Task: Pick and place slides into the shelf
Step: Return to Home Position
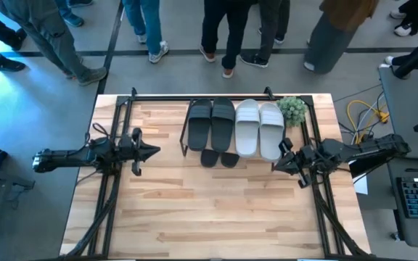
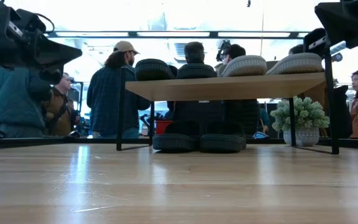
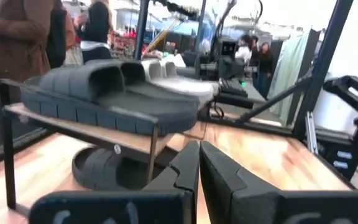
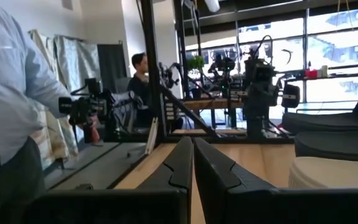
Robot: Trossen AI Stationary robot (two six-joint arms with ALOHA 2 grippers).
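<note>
Left gripper (image 1: 153, 151) over the tabletop (image 1: 209, 210) near its left edge, fingers pressed together. Right gripper (image 1: 275, 165) near the right edge, just beside the shelf's (image 2: 229, 87) front right leg, fingers pressed together too. Shelf centred at the far edge. Two black slides (image 2: 175, 142) under it, toes poking out front. On top: black pair (image 1: 199, 123) left, white pair (image 1: 247, 127) right. Plant (image 1: 292, 109) near the far right corner. People (image 1: 227, 29) beyond.

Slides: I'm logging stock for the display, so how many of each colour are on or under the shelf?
Black slides: 4 (2 on the shelf, 2 under it)
Pale slides: 2 (both on the shelf)
Total: 6
</note>
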